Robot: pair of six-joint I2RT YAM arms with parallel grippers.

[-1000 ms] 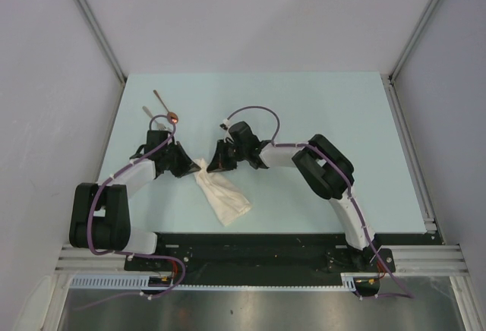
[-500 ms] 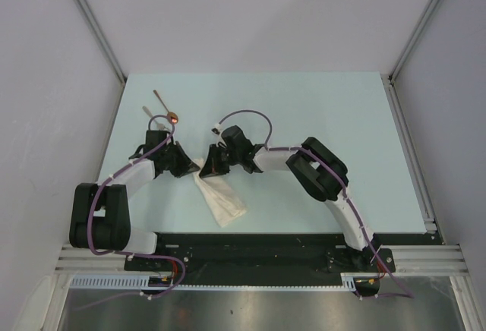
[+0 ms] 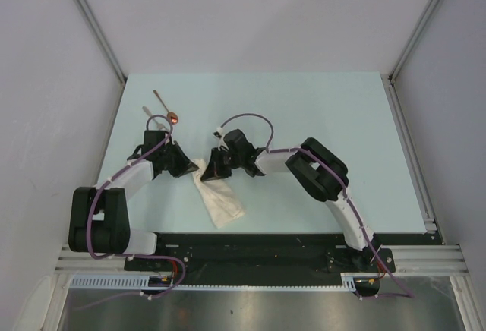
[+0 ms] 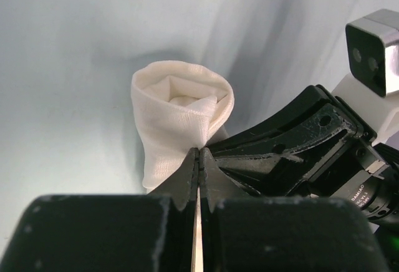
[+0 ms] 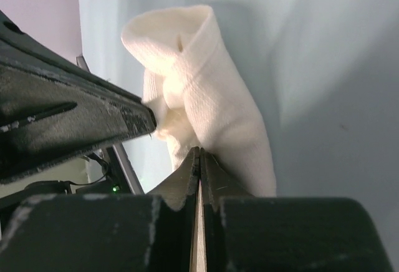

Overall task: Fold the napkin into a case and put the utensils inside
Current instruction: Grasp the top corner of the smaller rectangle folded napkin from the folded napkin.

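Napkin [image 3: 222, 200] rolled as open-mouthed case, rim pinched by left fingers [image 4: 186, 175] and right fingers [image 5: 186, 175], utensils [image 3: 173, 116] laid near far-left tabletop [image 3: 342, 118] edge.

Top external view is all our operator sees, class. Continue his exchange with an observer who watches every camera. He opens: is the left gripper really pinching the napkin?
Observer: Yes, the left gripper is shut on the rim of the napkin.
Operator: And the right gripper?
Observer: Shut on the cloth too, close beside the left one's tips.
Operator: Is that end lying flat?
Observer: No, it curls up into an open ring.
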